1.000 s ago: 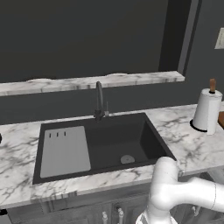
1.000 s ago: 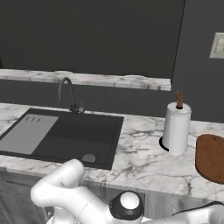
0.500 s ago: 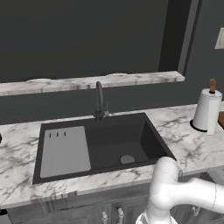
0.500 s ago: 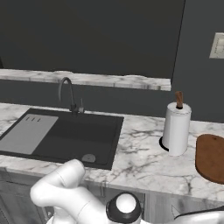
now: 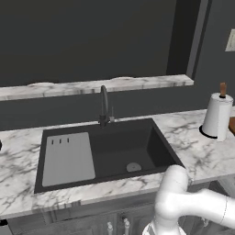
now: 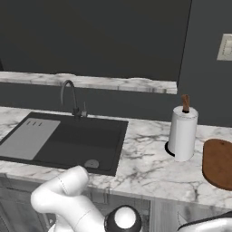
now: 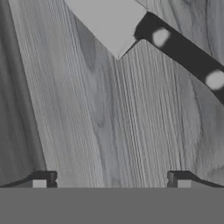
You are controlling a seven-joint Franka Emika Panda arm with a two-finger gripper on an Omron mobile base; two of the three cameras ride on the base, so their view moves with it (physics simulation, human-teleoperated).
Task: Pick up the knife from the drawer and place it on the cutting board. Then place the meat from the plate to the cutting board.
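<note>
In the hand view the knife [image 7: 175,41] lies flat, its pale blade at the top left and its dark riveted handle running off to the right. Under it is a grey wood-grained surface [image 7: 87,113], which I take for the drawer. My gripper [image 7: 111,181] hangs over this surface short of the knife, open, with nothing between its two dark fingertips [image 7: 43,178]. The reddish-brown cutting board [image 6: 219,163] lies bare on the counter at the far right, and a sliver of it [image 5: 232,125] shows beside the paper towel roll. The meat and the plate are out of view.
A dark sink [image 5: 128,147] with a grey drainboard [image 5: 68,158] and a faucet [image 5: 105,106] is set in the marble counter [image 6: 145,167]. A paper towel roll [image 6: 182,133] stands between the sink and the board. A marble ledge [image 5: 92,86] runs along the back wall.
In the right base view the arm's round dark joint has sunk slightly down and to the left. The counter scene is unchanged.
</note>
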